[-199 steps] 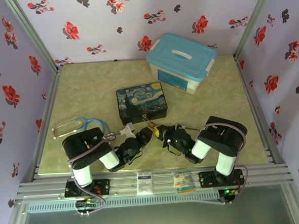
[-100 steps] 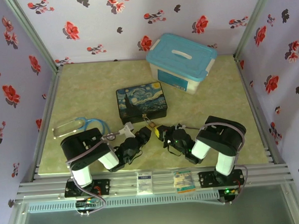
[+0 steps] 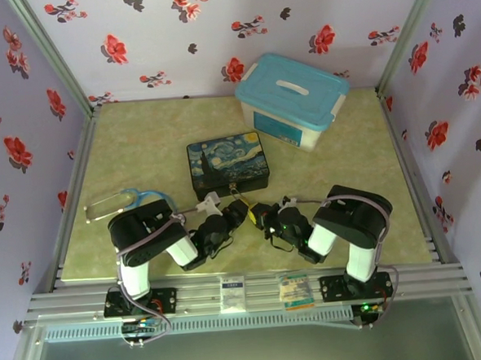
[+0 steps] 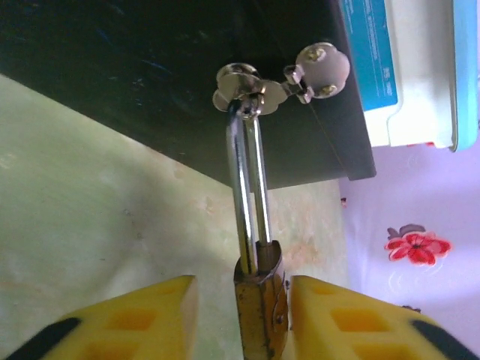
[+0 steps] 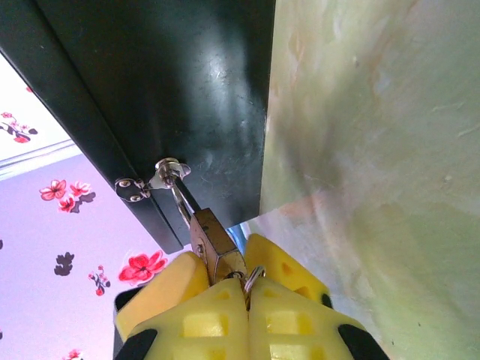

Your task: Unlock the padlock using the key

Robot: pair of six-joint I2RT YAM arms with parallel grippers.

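2 arms: I'm watching both reaching in toward ctr frame in the top view, tips nearly meeting just below the painted box (image 3: 227, 160).
padlock (image 4: 259, 304): it's hanging by its shackle (image 4: 247, 180) from the hasp (image 4: 247, 84) on the box's front wall. In the top view it's sitting at ctr frame, btwn the two grippers.
left gripper (image 4: 243, 294): it's straddling the brass body at the bottom of its wrist view. Jaws are standing apart. The frame-right pad (image 4: 352, 322) is lying against or just beside the body, I can't tell which. The frame-left pad (image 4: 120, 322) is showing a clear gap.
right gripper (image 5: 246, 289): it's sitting bottom ctr of its wrist view w/ yellow pads pressed together, tips touching the padlock's lower end.
key (image 5: 253, 276): I'm seeing it as a thin metal loop at the seam of those pads, just beside the lock body. The pads are pinching it. The blade is hiding, so I can't tell if it's in the keyhole.
bin (image 3: 292, 95): blue-lidded, it's sitting upper right of ctr, just beyond the box.
stethoscope (image 3: 123, 202): it's lying at frame left, touching or just beside the left arm.
table (image 3: 140, 145): the pale green top is carrying all of it.
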